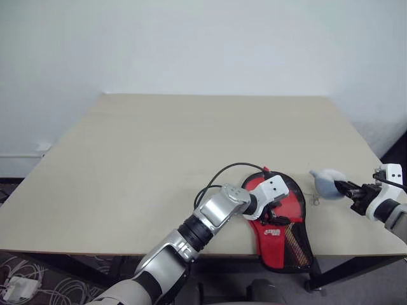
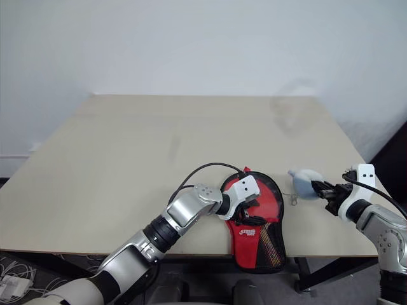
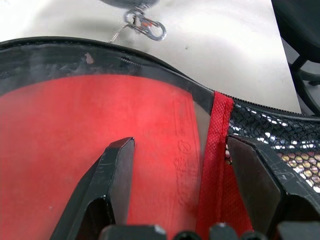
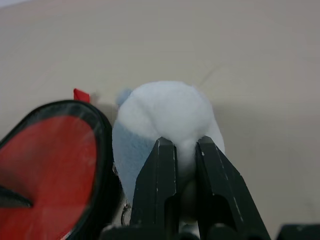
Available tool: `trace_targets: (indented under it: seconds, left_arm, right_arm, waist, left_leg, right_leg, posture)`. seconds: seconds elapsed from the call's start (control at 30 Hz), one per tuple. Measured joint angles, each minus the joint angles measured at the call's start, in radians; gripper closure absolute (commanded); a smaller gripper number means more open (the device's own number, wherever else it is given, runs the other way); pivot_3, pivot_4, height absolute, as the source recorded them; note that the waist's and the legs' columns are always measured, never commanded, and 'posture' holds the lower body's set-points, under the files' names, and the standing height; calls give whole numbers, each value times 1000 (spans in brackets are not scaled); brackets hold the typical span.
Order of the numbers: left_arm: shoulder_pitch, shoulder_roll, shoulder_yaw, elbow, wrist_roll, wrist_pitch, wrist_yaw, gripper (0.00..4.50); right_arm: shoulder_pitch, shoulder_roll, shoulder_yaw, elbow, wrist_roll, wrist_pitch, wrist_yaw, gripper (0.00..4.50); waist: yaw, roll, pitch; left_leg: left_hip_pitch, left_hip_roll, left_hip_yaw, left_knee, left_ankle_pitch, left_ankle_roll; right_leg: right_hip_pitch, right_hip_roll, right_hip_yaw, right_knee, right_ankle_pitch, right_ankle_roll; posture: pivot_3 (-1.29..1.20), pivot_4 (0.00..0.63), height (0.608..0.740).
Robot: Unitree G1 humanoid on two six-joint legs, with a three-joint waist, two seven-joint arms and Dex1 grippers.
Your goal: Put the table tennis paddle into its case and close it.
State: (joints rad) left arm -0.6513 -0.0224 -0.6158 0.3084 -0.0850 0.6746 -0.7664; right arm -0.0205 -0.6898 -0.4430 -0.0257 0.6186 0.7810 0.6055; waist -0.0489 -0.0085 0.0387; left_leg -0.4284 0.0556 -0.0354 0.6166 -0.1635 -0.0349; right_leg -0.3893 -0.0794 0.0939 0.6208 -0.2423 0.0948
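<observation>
The case (image 1: 294, 236) lies flat at the table's front edge, red panel and black mesh up, its narrow end hanging over the edge. Through its clear window shows the red face of the table tennis paddle (image 3: 95, 125), inside the case. My left gripper (image 1: 275, 210) rests open on the window, one of its fingers (image 3: 112, 170) on the clear part and the other by the red seam. A small blue-and-white plush charm (image 1: 325, 183) sits just right of the case, with a metal clip (image 3: 145, 25) beside it. My right gripper (image 4: 178, 150) is shut on the plush charm (image 4: 165, 112).
The beige table (image 1: 159, 152) stretches wide to the left and back. Its front edge runs just under the case, and its right edge is close behind my right gripper. Cables and a white adapter (image 1: 19, 287) lie on the floor at the lower left.
</observation>
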Motion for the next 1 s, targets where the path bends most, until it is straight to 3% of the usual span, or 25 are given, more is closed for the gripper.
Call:
trace_targets:
  seconds: [0.23,0.53,1.0]
  left_arm:
    - [3,0,1,-1,0,0,1,1411]
    - [5,-1,0,-1,0,0,-2,1411]
    - [5,-13,-6,5,-1,0,-18,1411]
  right_arm:
    - [133,-39,-61,-10,60,26,114,4463]
    - [388,-66,-138,-181,154,82,233,4463]
    - [658,-261,-192,-291,78,-44,454,4472]
  waist:
    - [1,0,0]
    - [0,0,0]
    - [15,0,-2]
  left_leg:
    - [0,-1,0,1,-1,1]
    - [-1,-7,-1,12,-9,6]
    - [-1,-15,-1,14,-18,15]
  right_leg:
    - [1,-1,0,0,0,1]
    - [4,-8,0,0,-4,6]
    - [16,-15,-1,-16,-7,12]
  posture:
    - [0,0,740]
    - [0,0,740]
    - [0,0,740]
